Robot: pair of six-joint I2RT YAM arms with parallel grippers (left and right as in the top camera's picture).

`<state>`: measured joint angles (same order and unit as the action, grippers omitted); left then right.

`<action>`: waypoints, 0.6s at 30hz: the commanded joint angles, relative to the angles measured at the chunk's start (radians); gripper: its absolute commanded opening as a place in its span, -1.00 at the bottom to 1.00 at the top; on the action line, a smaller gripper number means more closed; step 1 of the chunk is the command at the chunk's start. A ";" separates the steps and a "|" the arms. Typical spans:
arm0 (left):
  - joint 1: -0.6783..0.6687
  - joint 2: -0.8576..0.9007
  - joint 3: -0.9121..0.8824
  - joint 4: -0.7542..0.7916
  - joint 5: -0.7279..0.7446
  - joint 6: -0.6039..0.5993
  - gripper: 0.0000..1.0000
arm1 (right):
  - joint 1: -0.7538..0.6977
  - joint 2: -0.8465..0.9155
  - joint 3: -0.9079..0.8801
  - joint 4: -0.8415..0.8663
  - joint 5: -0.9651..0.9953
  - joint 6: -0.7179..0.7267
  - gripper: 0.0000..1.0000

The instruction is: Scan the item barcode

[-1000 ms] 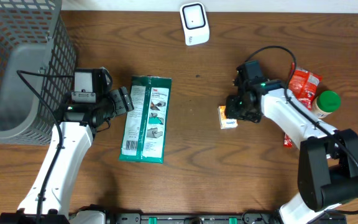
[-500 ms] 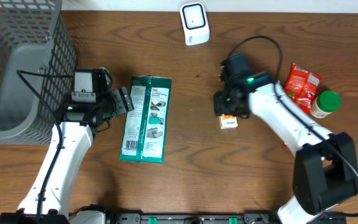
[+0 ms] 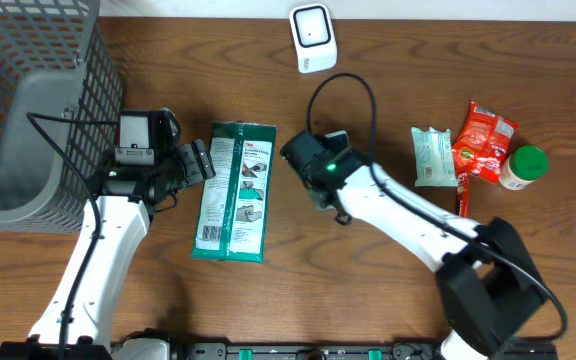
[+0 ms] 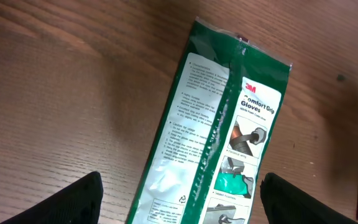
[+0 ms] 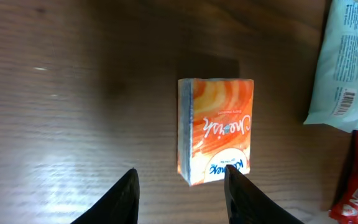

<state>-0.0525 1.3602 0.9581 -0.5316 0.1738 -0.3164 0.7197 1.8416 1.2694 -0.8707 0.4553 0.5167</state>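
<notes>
The right claw (image 5: 179, 186) hangs spread above the orange box (image 5: 216, 130), not gripping it. Centre both fingers on the box's long sides before pinching. The left claw (image 4: 179, 199) is spread over the glove pack (image 4: 219, 149).

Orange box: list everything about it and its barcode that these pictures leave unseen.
- Orange box: it cannot be found overhead, where the right arm apparently covers it.
- Its barcode: there is none on the faces showing in the right wrist view, and the other faces are turned away.
</notes>
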 commanded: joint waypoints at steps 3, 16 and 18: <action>0.001 0.007 -0.005 -0.003 -0.002 0.008 0.63 | 0.008 0.098 0.010 0.000 0.127 0.036 -0.21; 0.001 0.007 -0.005 -0.003 -0.002 0.008 0.63 | 0.008 0.173 0.010 0.015 0.172 0.037 -0.41; 0.001 0.007 -0.005 -0.003 -0.002 0.008 0.63 | 0.008 0.173 0.010 0.016 0.172 0.037 -0.44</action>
<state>-0.0525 1.3602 0.9581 -0.5316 0.1738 -0.3164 0.7238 1.9984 1.2690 -0.8585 0.5953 0.5365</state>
